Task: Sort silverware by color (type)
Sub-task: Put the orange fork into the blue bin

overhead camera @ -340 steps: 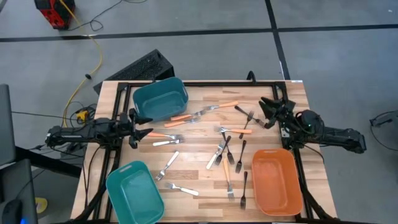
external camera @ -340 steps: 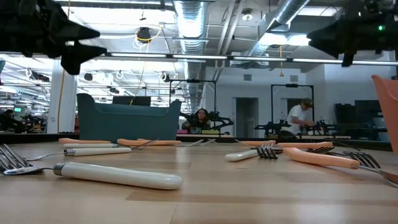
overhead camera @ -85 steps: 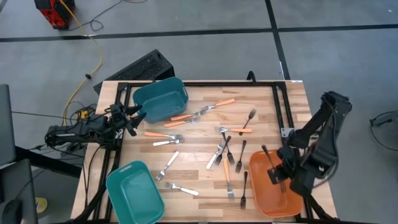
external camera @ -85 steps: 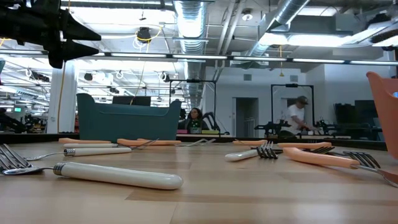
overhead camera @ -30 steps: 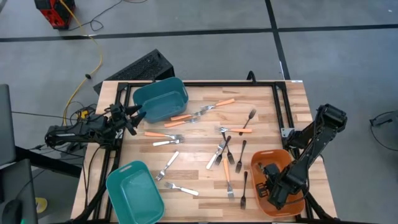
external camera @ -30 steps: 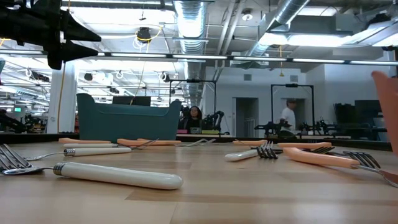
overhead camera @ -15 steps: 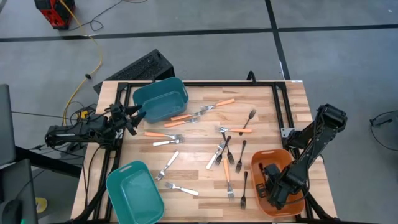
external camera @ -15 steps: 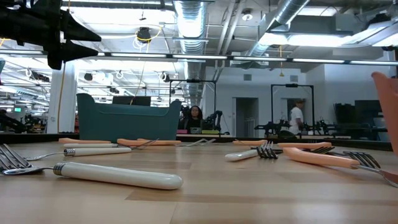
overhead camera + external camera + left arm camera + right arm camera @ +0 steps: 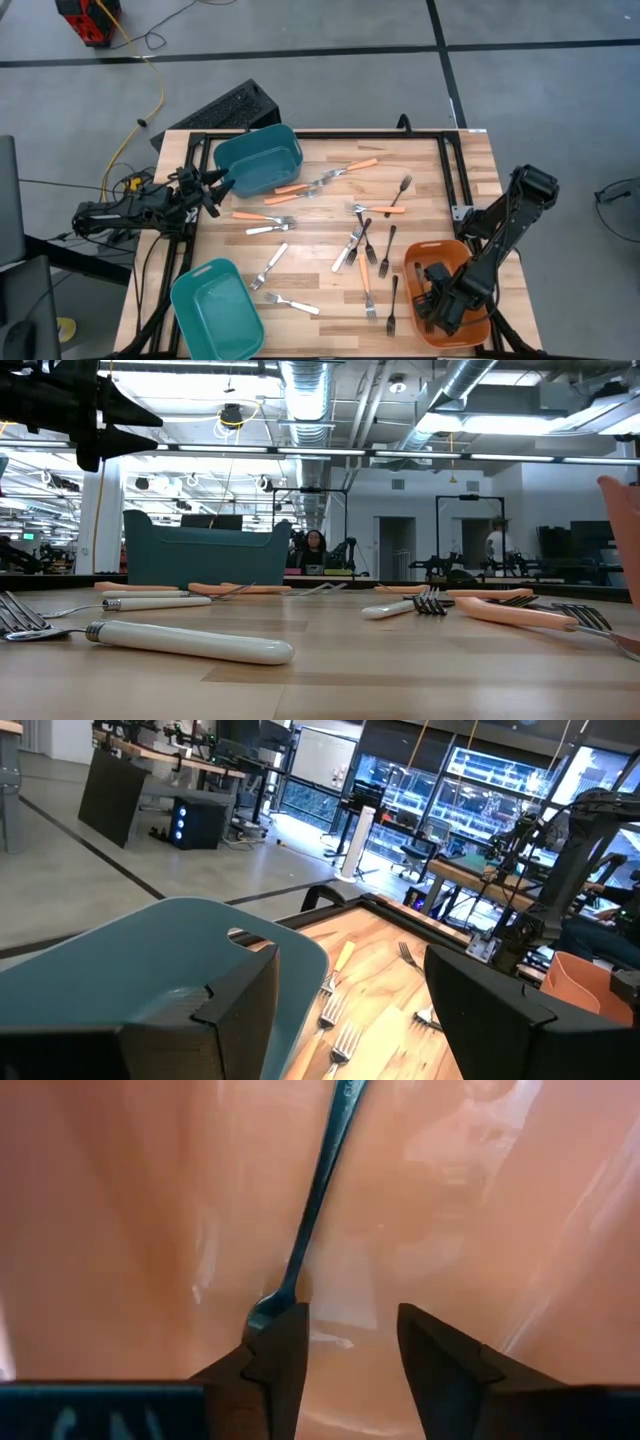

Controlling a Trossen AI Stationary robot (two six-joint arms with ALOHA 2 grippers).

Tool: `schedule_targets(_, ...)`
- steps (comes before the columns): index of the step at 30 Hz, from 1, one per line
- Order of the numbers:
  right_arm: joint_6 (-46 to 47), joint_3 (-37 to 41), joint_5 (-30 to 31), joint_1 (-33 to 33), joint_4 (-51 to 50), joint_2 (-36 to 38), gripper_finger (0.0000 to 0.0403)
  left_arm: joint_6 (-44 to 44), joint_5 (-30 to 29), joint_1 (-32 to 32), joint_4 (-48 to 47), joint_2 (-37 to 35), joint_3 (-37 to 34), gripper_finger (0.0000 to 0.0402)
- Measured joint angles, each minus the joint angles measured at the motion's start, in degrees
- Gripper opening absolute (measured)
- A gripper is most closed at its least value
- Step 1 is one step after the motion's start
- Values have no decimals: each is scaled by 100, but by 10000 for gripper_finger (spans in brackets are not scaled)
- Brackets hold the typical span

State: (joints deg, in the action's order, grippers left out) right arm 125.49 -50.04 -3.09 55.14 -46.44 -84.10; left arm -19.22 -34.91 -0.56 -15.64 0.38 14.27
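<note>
My right gripper [image 9: 350, 1330] points down inside the orange bin [image 9: 445, 252] at the table's near right, open. A black fork [image 9: 318, 1200] lies on the bin floor, one end beside one fingertip [image 9: 275, 1335]. My left gripper [image 9: 350, 1010] waits open and level at the table's left edge, beside the far teal bin [image 9: 258, 158]. Orange-handled forks [image 9: 352, 168], black forks [image 9: 387, 250] and white forks [image 9: 268, 266] lie scattered on the wooden tabletop. My right gripper stands over the black fork's end [image 9: 265, 1308] from above. That end lies right at one fingertip, and I cannot tell whether the finger touches it. The fork lies flat on the orange bin's floor, stretching away from the fingers.
A second teal bin [image 9: 215, 305] stands at the near left corner. A black frame [image 9: 455, 170] runs along the table's far and right sides. In the low view a white-handled fork [image 9: 190, 642] lies closest, and the orange bin's wall [image 9: 625, 530] rises at the right.
My right gripper has stayed in place inside the orange bin while its fingers have spread apart. The black fork now lies on the bin floor.
</note>
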Motion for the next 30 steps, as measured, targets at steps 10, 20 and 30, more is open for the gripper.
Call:
schedule_targets(10,-622,2,17,-386,-29,967,171,0,1,2,-4,1,1,235)
schedule_targets(20,-1780,1,74,-1047,-212,2061,171,47,1,2,-33,-1,1,235)
schedule_targets(30,-4803,2,1271,-2472,517,2922,170,52,1,2,-33,-2,1,235)
